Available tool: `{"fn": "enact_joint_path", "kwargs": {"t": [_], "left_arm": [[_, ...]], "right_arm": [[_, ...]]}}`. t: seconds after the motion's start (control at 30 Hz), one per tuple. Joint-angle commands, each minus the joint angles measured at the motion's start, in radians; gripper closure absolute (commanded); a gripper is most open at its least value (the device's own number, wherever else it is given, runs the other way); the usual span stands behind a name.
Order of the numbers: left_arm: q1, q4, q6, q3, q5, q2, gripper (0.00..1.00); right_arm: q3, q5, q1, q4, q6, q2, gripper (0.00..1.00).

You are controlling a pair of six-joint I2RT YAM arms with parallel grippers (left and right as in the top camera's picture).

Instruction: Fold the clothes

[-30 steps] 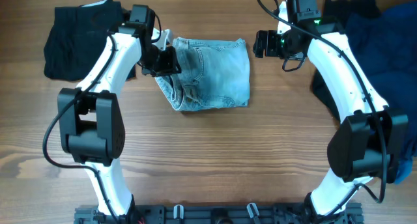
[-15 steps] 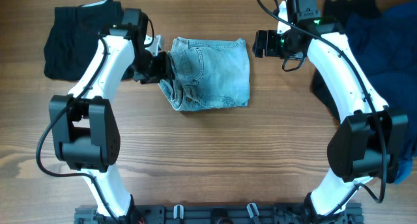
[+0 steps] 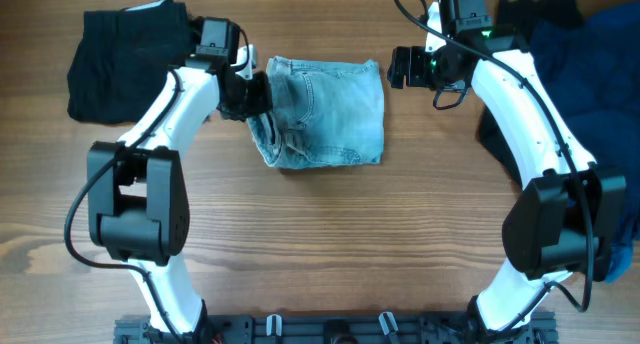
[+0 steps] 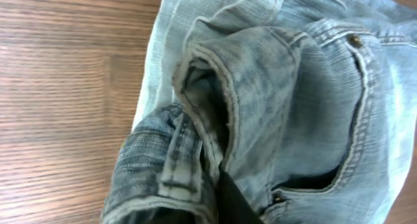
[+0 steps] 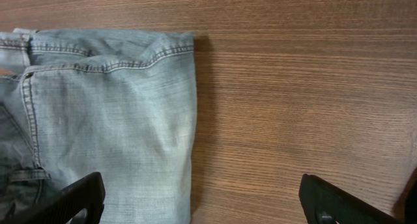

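Observation:
The faded light-blue denim shorts (image 3: 330,109) lie folded into a rough square at the table's top middle. My left gripper (image 3: 250,92) is at their left edge, shut on a bunched fold of waistband denim. In the left wrist view the fabric (image 4: 293,87) wraps round my dark finger (image 4: 229,199) and hides the rest of the jaws. My right gripper (image 3: 400,66) is open and empty just right of the shorts' top right corner. In the right wrist view its two fingers (image 5: 202,204) straddle the shorts' right edge (image 5: 111,120).
A black garment (image 3: 120,59) lies folded at the top left, close behind my left arm. A heap of dark blue and black clothes (image 3: 590,74) fills the right edge. Bare wood table (image 3: 330,234) lies in front of the shorts.
My left gripper drew left and down a little, then came back up and right to the shorts' left edge, pushing that edge in. The right arm has not moved.

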Motion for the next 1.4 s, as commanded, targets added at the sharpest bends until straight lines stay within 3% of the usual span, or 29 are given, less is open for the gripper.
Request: {"fn": "enact_joint_path", "kwargs": {"t": [0.0, 0.27, 0.5, 0.63, 0.67, 0.7, 0.73, 0.77, 0.97, 1.1, 1.37], "left_arm": [[-0.028, 0.042, -0.009, -0.005, 0.006, -0.01, 0.96], [-0.043, 0.106, 0.01, 0.01, 0.001, -0.128, 0.96], [-0.144, 0.291, 0.27, 0.009, -0.002, -0.121, 0.96], [-0.165, 0.382, 0.296, 0.008, -0.049, -0.024, 0.96], [-0.165, 0.402, 0.296, 0.009, -0.068, 0.009, 0.92], [-0.164, 0.42, 0.296, 0.009, -0.085, 0.039, 0.61], [-0.163, 0.428, 0.295, 0.009, -0.093, 0.061, 0.04], [-0.162, 0.429, 0.295, 0.009, -0.1, 0.077, 0.0], [-0.127, 0.411, 0.22, 0.009, -0.117, 0.063, 0.0], [-0.064, 0.385, 0.156, 0.009, -0.089, -0.044, 0.0], [0.07, 0.277, 0.156, 0.009, -0.087, -0.288, 0.0]], "right_arm": [[0.003, 0.007, -0.003, -0.001, -0.008, 0.009, 0.04], [0.003, 0.007, -0.003, 0.004, -0.031, 0.009, 0.04], [0.003, 0.006, -0.003, 0.014, -0.03, 0.009, 0.04], [0.003, 0.006, -0.003, 0.004, -0.03, 0.009, 0.04], [0.003, 0.006, -0.003, 0.002, -0.03, 0.009, 0.04], [0.003, 0.006, -0.003, 0.0, -0.03, 0.009, 0.04], [0.003, 0.006, -0.003, -0.001, -0.031, 0.009, 0.04], [0.003, 0.006, -0.003, -0.001, -0.03, 0.009, 0.04], [0.003, -0.037, -0.005, 0.001, -0.031, 0.009, 0.05], [0.003, -0.084, -0.005, -0.013, -0.03, 0.009, 0.04], [-0.055, -0.201, 0.039, -0.035, -0.026, 0.035, 0.05]]}}
